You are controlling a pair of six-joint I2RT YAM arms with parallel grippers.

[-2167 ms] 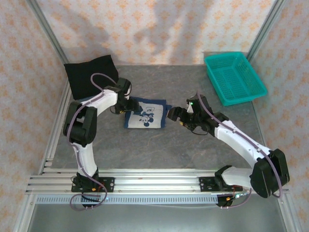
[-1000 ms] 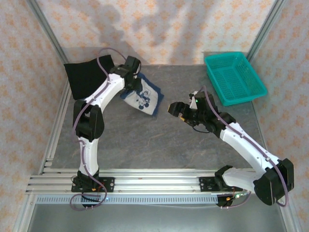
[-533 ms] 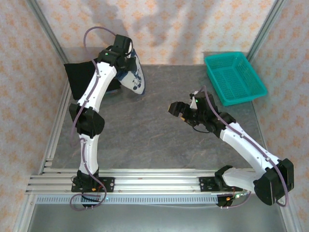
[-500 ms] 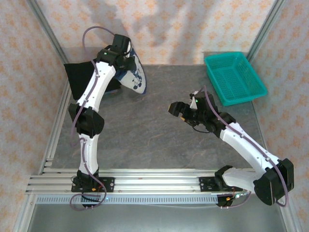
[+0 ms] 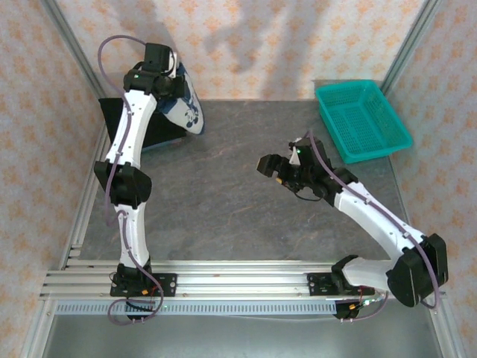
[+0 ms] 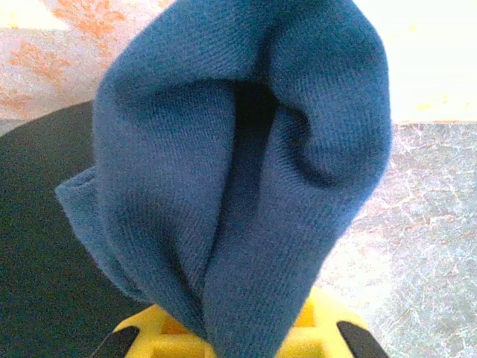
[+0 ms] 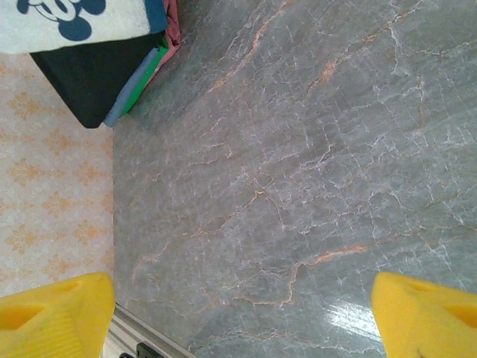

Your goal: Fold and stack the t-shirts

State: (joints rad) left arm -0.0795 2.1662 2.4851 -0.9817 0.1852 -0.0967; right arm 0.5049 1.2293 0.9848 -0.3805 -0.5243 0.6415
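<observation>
**Bench surface and items resting on it**

The bench [image 5: 238,216] is a flat grey slab with a stone pattern of pale and rust-coloured veins, and an aluminium rail [image 5: 238,273] borders its near edge. A folded black t-shirt [image 5: 110,115] lies flat in the far-left corner, close to the side frame. In the right wrist view, thin grey-blue, green and pink edges show along one side of it, low against the bench surface. A teal mesh basket [image 5: 365,119] stands upright in the far-right corner, well apart from the black t-shirt.
</observation>
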